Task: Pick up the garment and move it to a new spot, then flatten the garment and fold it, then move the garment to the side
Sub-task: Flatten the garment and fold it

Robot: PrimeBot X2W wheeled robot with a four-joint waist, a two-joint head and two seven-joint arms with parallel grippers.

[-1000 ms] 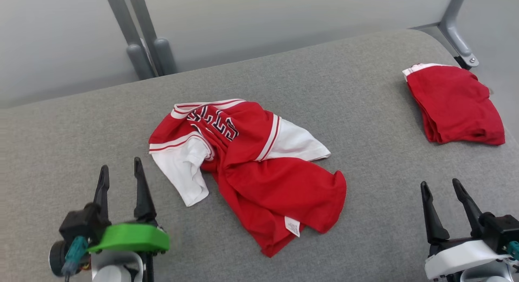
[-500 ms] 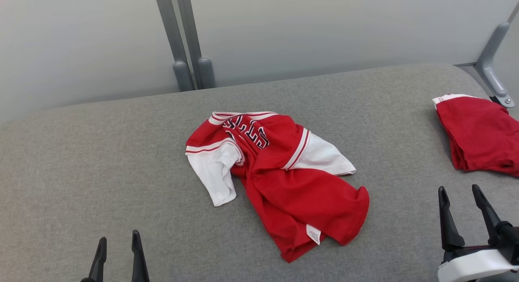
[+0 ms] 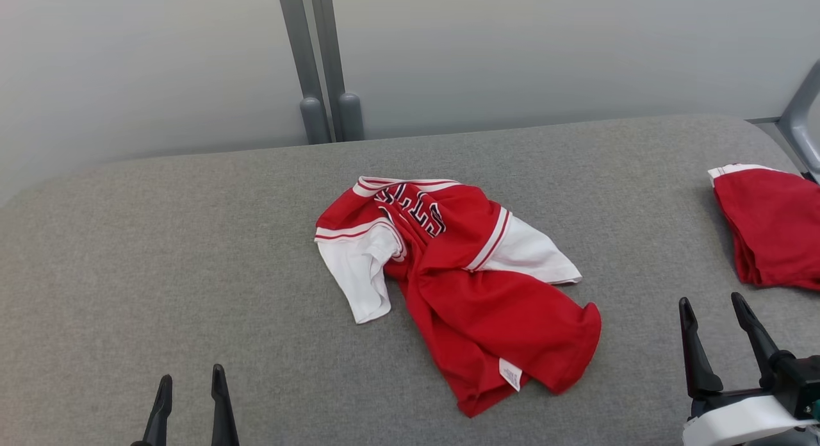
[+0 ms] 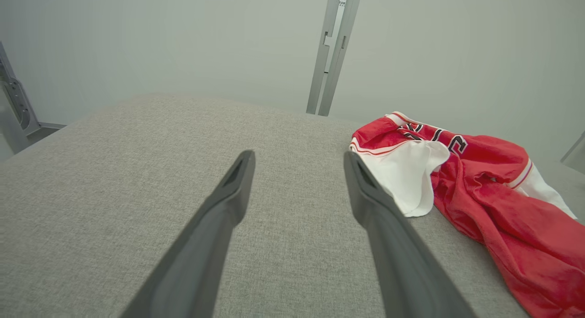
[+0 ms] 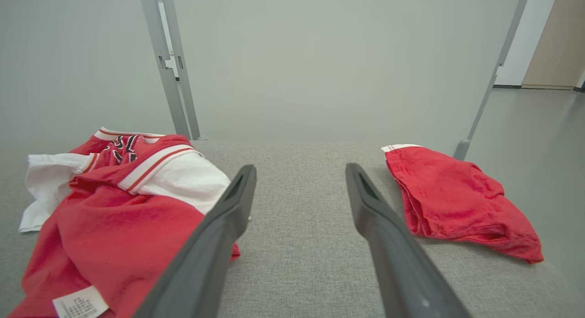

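Observation:
A crumpled red jersey with white sleeves and dark lettering, the garment [image 3: 467, 286], lies in the middle of the grey padded table [image 3: 160, 254]. The same garment [image 4: 480, 190] sits right of my left fingers in the left wrist view, and the garment [image 5: 119, 208] is at the left in the right wrist view. My left gripper [image 3: 191, 382] is open at the lower left, well short of the cloth. My right gripper [image 3: 712, 308] is open at the lower right, beside the hem and apart from it. Nothing is between either pair of fingers.
A folded red garment [image 3: 772, 231] lies at the table's right edge, also the folded red garment [image 5: 452, 199] in the right wrist view. Grey metal posts [image 3: 323, 61] stand behind the table before a pale wall. A frame bracket [image 3: 804, 119] is at the far right.
The head camera has tilted and turned, so the whole picture shifted right and down. The left gripper now shows only its fingertips at the bottom edge. The garment lies as before.

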